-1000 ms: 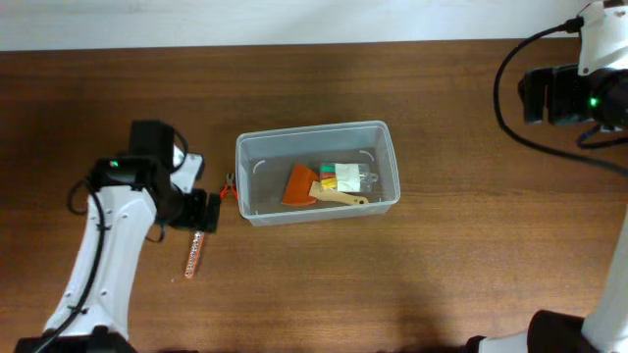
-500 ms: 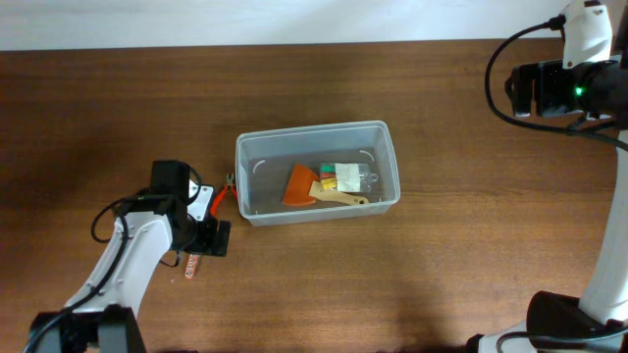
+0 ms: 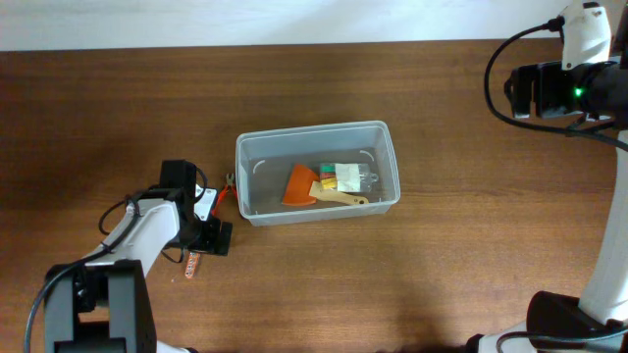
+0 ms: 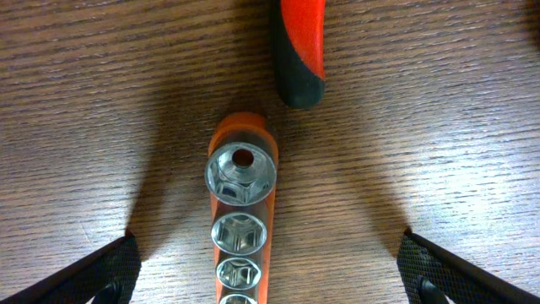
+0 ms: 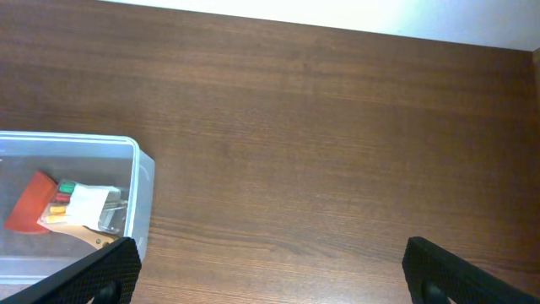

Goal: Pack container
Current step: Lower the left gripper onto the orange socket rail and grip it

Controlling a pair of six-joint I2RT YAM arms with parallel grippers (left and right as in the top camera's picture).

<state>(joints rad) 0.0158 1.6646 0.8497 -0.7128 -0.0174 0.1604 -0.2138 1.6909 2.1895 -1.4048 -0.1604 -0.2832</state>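
Note:
The clear rectangular container (image 3: 246, 201) stands mid-table and holds an orange scraper with a wooden handle (image 3: 300, 186) and a small clear box of coloured bits (image 3: 345, 177). It also shows in the right wrist view (image 5: 142, 190). An orange rail of metal sockets (image 4: 240, 215) lies on the table left of the container. My left gripper (image 4: 268, 283) is open, low over the table, its fingers on either side of the socket rail (image 3: 193, 262). An orange and black tool handle (image 4: 297, 46) lies just beyond it. My right gripper (image 5: 268, 279) is open and empty, high at the far right.
The wooden table (image 3: 471, 245) runs to a white back edge (image 3: 294, 25). The orange-handled tool (image 3: 226, 192) rests against the container's left wall. The right arm (image 3: 564, 83) hangs over the back right corner.
My left arm has drawn back and dropped down towards the socket rail. My right arm shifted slightly left a second ago and has held still since.

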